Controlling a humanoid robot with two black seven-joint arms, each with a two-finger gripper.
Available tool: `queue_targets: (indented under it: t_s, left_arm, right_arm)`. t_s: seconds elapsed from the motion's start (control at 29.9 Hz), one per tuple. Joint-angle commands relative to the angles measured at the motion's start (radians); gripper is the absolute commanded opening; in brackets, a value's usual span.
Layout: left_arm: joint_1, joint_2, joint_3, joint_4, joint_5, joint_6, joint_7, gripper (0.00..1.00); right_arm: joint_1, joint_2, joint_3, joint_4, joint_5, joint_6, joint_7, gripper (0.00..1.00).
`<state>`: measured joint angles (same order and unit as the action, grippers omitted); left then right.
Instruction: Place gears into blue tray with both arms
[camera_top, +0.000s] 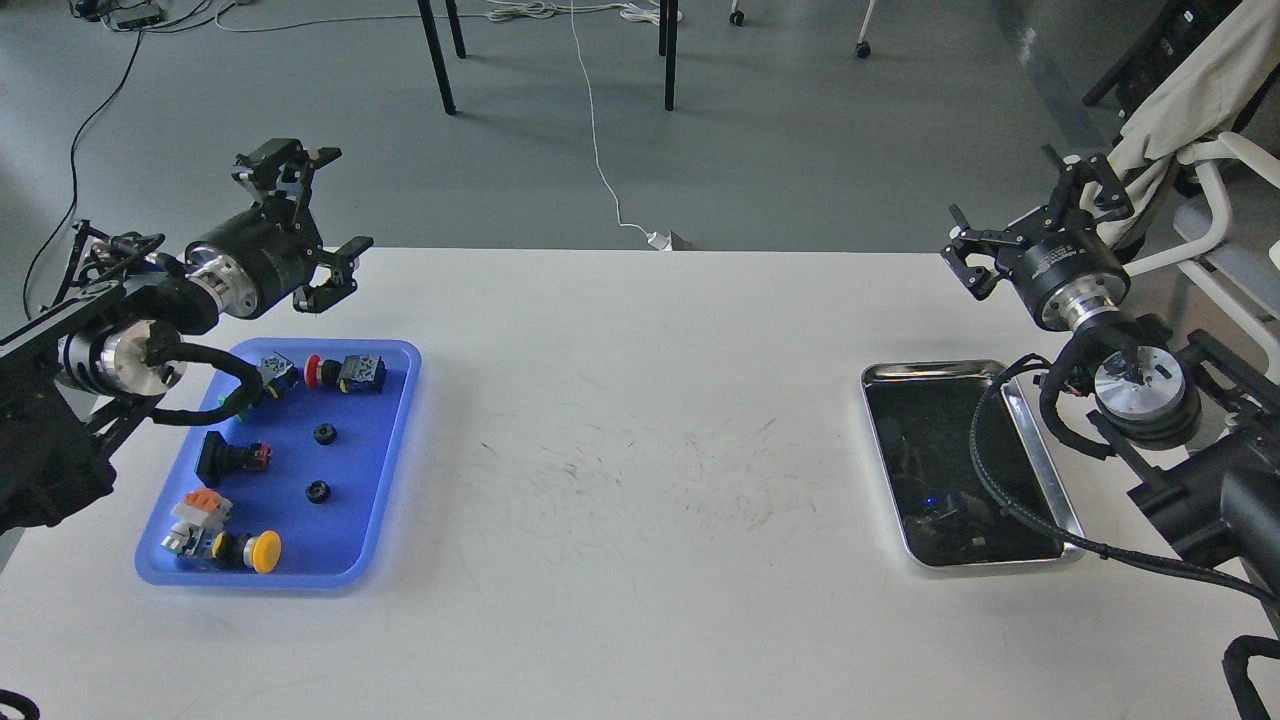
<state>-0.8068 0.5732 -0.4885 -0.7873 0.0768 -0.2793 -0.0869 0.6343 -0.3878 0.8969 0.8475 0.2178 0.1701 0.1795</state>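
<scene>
Two small black gears (324, 434) (317, 491) lie loose inside the blue tray (368, 500) at the table's left, among the push-button switches. My left gripper (320, 213) hangs in the air above the tray's far edge, open, with nothing between its fingers. My right gripper (1022, 218) is raised over the table's far right corner, beyond the silver tray, and it too is open and holds nothing.
Coloured push-button switches share the blue tray: red (345, 372), black (232, 455), yellow (228, 545). A shiny silver tray (930, 368) with a dark inside sits at the right, crossed by my right arm's cable. Chair legs and cords lie on the floor beyond the table.
</scene>
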Motion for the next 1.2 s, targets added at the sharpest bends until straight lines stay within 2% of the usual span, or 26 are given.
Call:
queue_targets:
  t_s: [0.0,0.13,1.17]
  left_arm:
    - [0.001,-0.004,-0.004,0.002,-0.006,0.025,-0.001,0.99]
    - [0.0,-0.021,-0.033,0.002,-0.002,0.066,-0.005,0.99]
    - [-0.025,-0.11,-0.07,0.122,-0.008,0.091,-0.007,0.99]
  right_arm:
    - [-0.002,0.0,0.002,0.001,0.0,-0.001,0.002,0.99]
    - [-0.004,0.001,0.004,0.001,0.0,-0.001,0.002,0.99]
    - [-0.005,0.0,0.007,-0.002,0.0,-0.004,0.002,0.99]
